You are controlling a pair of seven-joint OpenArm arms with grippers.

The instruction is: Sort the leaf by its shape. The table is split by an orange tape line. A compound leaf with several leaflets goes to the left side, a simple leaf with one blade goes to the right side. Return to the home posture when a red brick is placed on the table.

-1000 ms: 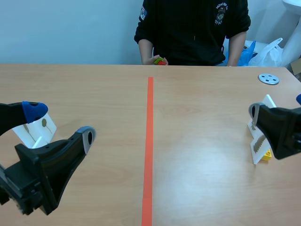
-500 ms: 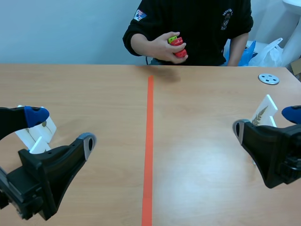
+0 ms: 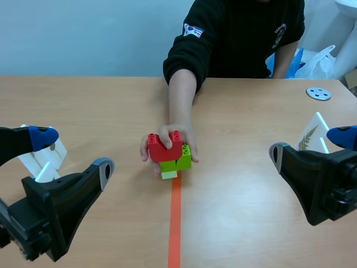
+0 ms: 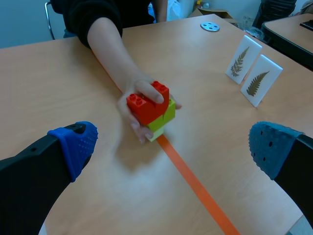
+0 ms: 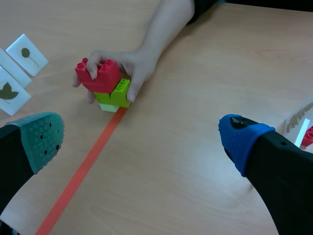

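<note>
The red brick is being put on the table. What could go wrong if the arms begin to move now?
1. The person's hand holds the red brick on the orange tape line, between the open left end effector and right end effector; an arm swinging inward could hit it.
2. The leaf cards stand close to the left end effector and the fern cards close to the right end effector; a careless retreat home may tip them.
</note>
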